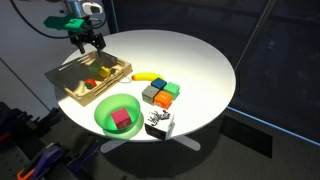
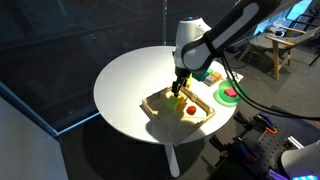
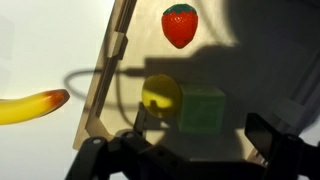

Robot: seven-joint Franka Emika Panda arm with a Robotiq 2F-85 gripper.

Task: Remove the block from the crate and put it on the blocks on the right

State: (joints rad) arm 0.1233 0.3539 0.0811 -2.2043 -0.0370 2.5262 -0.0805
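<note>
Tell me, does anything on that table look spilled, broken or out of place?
Nothing is spilled or broken. The one oddity: a lime block sits in the wooden crate among toy fruit, a strawberry and a yellow piece, apart from the other blocks.

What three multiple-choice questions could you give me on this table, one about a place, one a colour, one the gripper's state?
1. Where is the lime block? A on the bare table; B in the wooden crate; C on the block cluster.
2. What colour is the cube in the green bowl? A blue; B white; C pink.
3. How is the gripper? A open, above the crate; B shut on the block; C shut on the banana.
Answers: 1 B, the wrist view shows it inside the crate's wall; 2 C, it shows pink against the green; 3 A, its fingers stand apart, holding nothing.
</note>
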